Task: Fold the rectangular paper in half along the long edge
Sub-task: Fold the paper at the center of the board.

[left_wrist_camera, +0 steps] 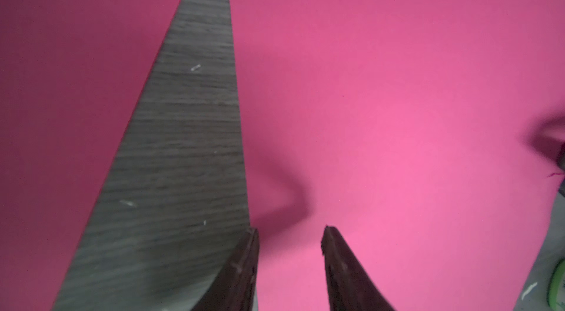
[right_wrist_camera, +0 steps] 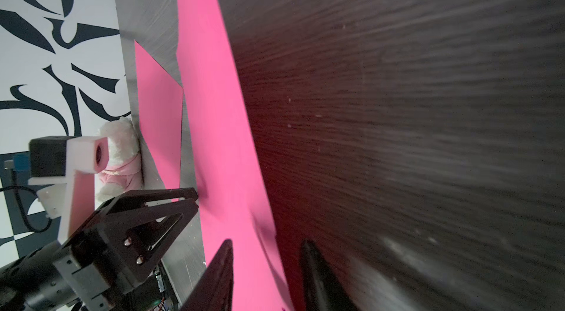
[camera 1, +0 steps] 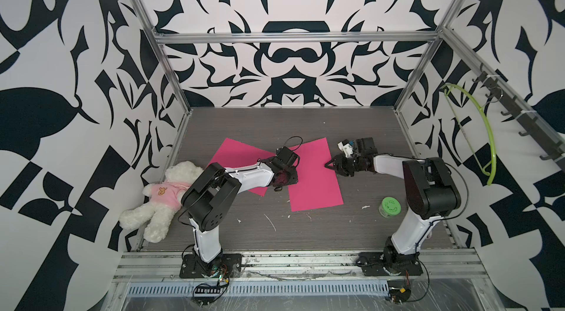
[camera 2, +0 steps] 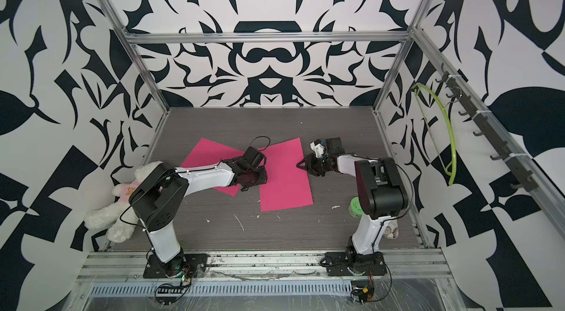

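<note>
Left tool (left_wrist_camera: 290,228) hovers, jaws parted, over pink paper (left_wrist_camera: 397,110)

Grey table (camera 1: 275,123), pink papers (camera 1: 315,181), teddy (camera 1: 159,202), tub (camera 1: 391,207)

Matt pink paper (camera 1: 315,178) lies on a matt, wood-grain table (camera 1: 260,129).

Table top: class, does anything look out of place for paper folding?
Yes. A teddy bear lies at the table's left edge, a green tub sits to the right, white scraps litter the surface, and the left pink sheet lies askew to the right pink sheet.
</note>
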You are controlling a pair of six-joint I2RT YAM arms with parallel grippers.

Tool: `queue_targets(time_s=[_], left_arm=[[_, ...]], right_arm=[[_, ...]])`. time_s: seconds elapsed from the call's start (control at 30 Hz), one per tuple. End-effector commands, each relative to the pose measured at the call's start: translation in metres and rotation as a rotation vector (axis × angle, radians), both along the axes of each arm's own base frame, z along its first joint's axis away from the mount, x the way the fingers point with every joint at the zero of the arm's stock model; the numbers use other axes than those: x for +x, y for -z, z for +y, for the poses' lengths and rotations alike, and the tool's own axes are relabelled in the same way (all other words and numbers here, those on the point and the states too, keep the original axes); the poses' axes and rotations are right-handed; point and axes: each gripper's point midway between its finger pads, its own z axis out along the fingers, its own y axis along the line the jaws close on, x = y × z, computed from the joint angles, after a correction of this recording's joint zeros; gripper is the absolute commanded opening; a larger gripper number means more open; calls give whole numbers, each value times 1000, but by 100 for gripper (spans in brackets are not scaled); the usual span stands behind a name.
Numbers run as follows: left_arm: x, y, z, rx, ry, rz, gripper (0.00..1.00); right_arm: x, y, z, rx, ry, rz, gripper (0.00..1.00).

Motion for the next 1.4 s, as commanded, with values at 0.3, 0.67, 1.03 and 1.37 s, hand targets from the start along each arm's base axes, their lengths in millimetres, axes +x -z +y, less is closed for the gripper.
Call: queue_targets(time_s=[0.3, 0.67, 1.03, 1.37], left_arm=[[-23, 37, 19, 98, 0, 122, 40], [-23, 41, 16, 85, -3, 136, 38], [-25, 44, 19, 90, -19, 146, 36], [-28, 48, 22, 92, -35, 156, 36]], right_arm=[[4, -11, -17, -8, 66, -54, 39], [-2, -4, -17, 22, 70, -29, 12], [-6, -1, -21, 11, 88, -16, 16], [-8, -6, -26, 23, 110, -22, 22]])
